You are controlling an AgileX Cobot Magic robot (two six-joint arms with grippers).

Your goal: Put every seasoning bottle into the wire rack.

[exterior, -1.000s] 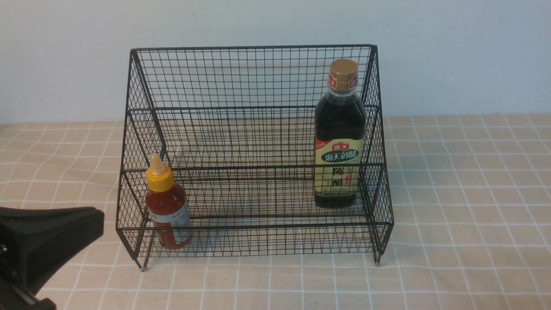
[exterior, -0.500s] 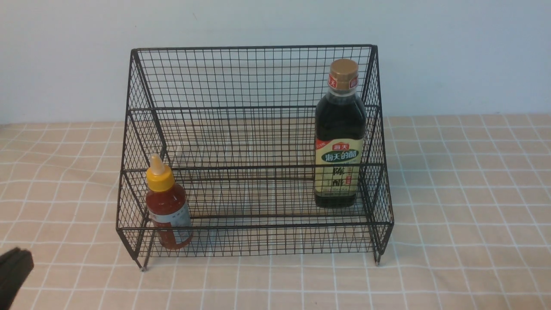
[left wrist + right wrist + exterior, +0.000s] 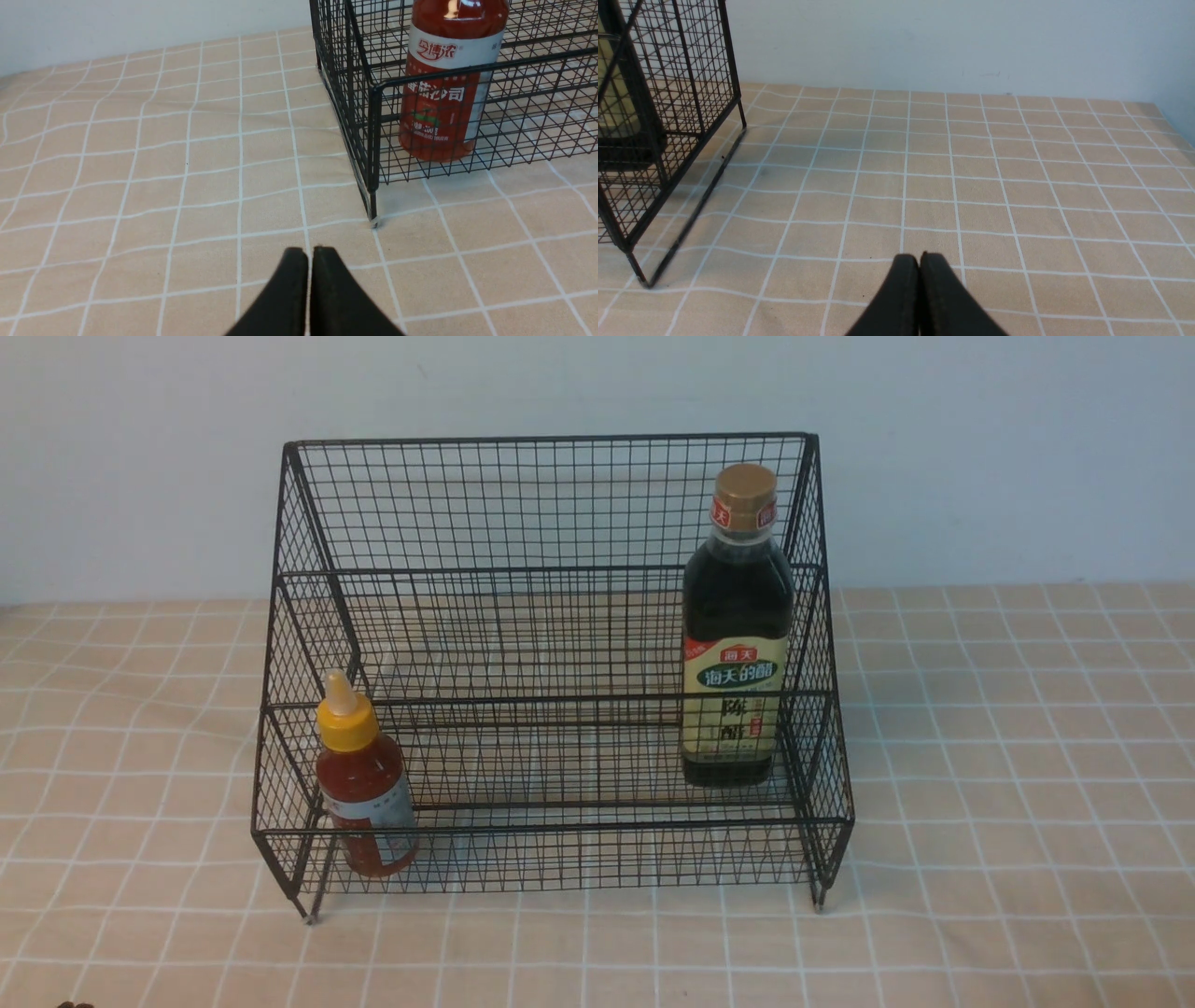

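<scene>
2 seasoning bottles stand upright in the black wire rack [image 3: 551, 663] on the checked bench [image 3: 1008, 784]: the red sauce bottle [image 3: 364, 784] in the lower front tier at the rack's left end, the dark vinegar bottle [image 3: 738, 625] on the tier behind, at its right end. The left gripper [image 3: 310, 254] and right gripper [image 3: 919, 261] hover over the cloth outside the rack, fingers pressed together, holding nothing.

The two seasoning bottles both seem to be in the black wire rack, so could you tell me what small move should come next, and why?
Probably none beyond keeping both arms parked: the small red sauce bottle and tall dark vinegar bottle stand upright inside the black wire-mesh rack, and the left gripper and right gripper are shut and empty.
</scene>
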